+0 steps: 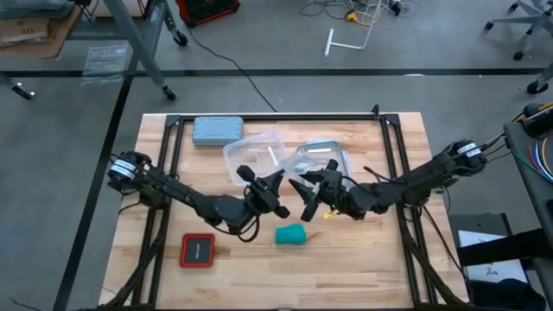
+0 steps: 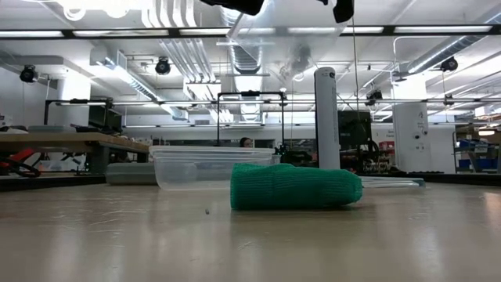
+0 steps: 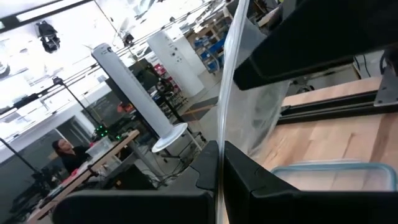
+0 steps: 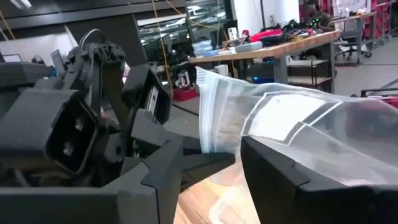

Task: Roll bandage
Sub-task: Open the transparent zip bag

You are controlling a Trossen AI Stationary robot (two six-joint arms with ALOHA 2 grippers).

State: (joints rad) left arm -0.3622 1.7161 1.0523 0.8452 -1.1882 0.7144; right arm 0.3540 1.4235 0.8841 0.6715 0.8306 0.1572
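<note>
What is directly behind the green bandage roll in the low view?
A clear plastic container stands behind the bandage. A white column rises farther back. The container's right end is hidden by the roll.

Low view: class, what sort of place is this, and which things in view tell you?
Probably a robotics lab or workshop: exposed ceiling ducts, long workbenches with equipment, and a wooden table fitted with two robot arms, the teal bandage lying on it.

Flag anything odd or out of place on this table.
The bandage lies rolled and untouched on the table, while only the left gripper grips a clear plastic bag held up above it.
</note>
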